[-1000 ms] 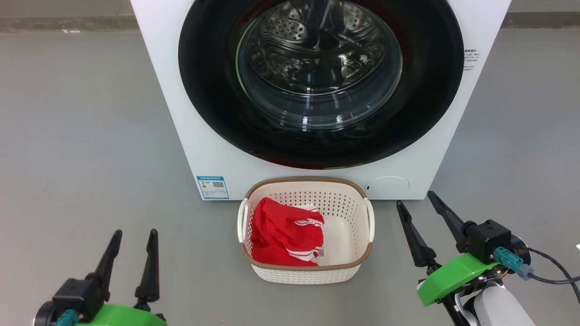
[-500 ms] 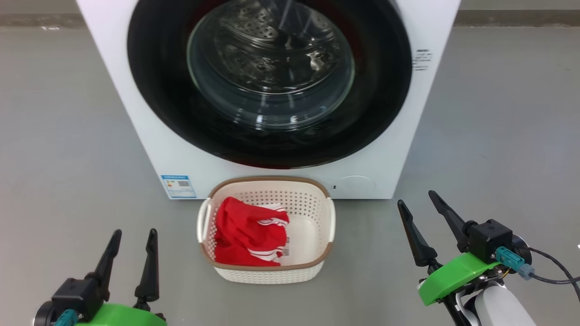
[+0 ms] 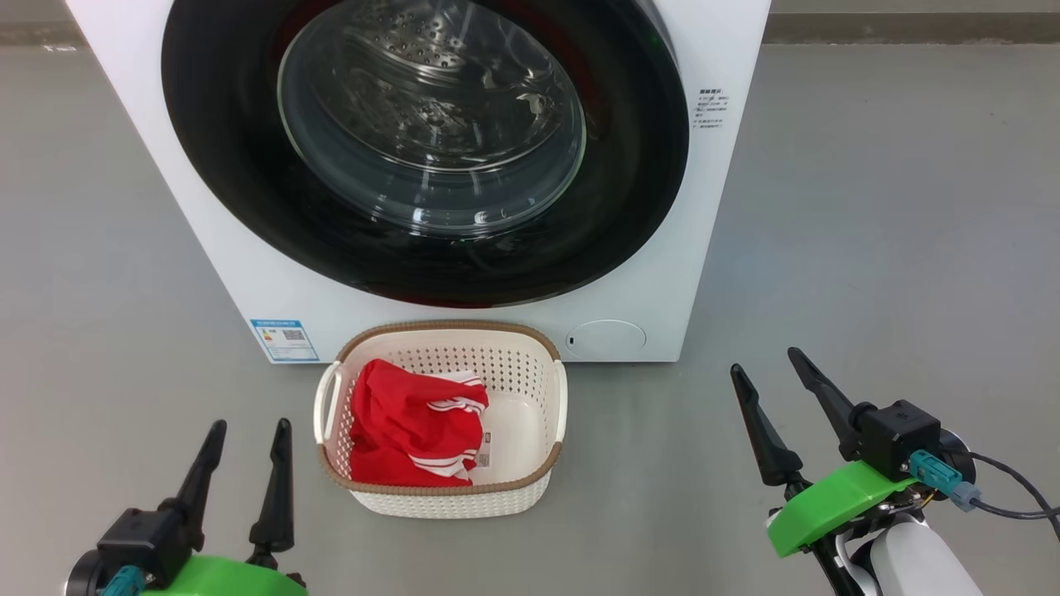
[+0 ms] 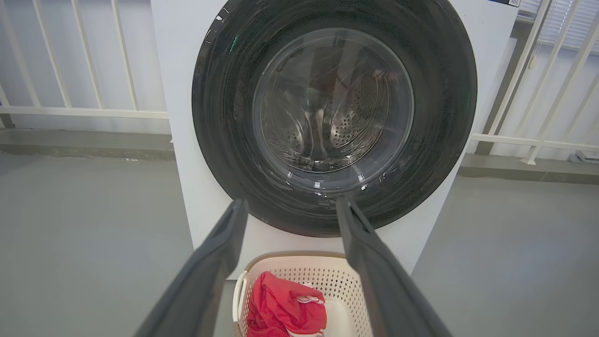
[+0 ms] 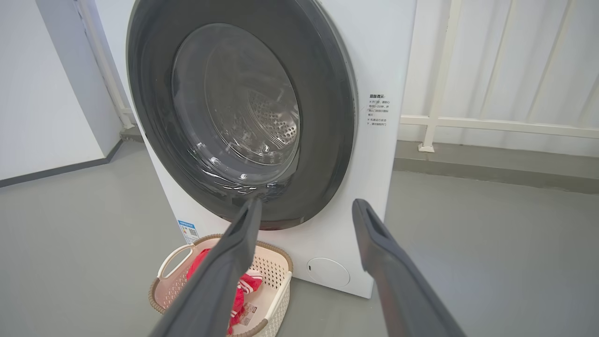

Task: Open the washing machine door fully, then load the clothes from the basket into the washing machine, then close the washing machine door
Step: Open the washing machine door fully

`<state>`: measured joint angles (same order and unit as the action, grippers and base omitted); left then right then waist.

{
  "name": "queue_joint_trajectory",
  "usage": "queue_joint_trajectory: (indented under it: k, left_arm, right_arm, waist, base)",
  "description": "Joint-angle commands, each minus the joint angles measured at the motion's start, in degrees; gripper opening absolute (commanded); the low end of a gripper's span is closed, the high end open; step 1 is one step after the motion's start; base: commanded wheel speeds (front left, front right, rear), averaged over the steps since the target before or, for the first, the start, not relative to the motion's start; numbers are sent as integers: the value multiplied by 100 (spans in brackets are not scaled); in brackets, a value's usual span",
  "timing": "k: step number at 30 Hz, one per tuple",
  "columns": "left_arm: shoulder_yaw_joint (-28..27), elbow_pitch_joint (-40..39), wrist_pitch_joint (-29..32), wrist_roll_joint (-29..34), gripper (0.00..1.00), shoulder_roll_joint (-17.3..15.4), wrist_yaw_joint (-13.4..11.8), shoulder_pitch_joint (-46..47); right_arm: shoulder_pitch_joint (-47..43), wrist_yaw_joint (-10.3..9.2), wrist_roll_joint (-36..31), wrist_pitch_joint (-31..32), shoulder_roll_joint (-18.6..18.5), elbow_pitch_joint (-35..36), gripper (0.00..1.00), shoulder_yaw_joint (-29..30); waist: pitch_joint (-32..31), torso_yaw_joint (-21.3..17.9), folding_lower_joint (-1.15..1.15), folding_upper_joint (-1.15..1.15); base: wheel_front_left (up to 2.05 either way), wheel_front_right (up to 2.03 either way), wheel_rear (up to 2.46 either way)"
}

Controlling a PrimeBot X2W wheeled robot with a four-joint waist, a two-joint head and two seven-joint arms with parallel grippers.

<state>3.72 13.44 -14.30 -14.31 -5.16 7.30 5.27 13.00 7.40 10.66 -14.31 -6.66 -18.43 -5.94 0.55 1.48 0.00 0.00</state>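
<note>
Two grippers are standing wide and empty: left gripper (image 3: pixel 250 424), right gripper (image 3: pixel 764 361). The door (image 3: pixel 638 165) is sitting shut ahead of both, the basket (image 3: pixel 447 497) of clothes (image 3: pixel 397 430) lying ahead between them. You're likely best hooking the right gripper behind the door's right edge. The right wrist view is showing that edge standing proud of the washer (image 5: pixel 383 56); the head view is flattening it.

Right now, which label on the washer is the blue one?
The sticker low at the washer's left front corner, beside the basket. The other label, right of the door, is plain black print.
</note>
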Motion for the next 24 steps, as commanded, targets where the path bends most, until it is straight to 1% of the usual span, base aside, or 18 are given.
queue_joint_trajectory:
  k: [1,24]
  left_arm:
    - [-184,-111,-70,-56,100,-129,19,228]
    - [-199,-80,-70,-22,100,-105,19,237]
  right_arm:
    - [224,9,4,-69,10,144,100,-117]
    - [234,9,7,-69,20,136,100,-122]
  waist:
    - [6,5,0,0]
    - [24,16,0,0]
  base:
    - [0,0,0]
    - [0,0,0]
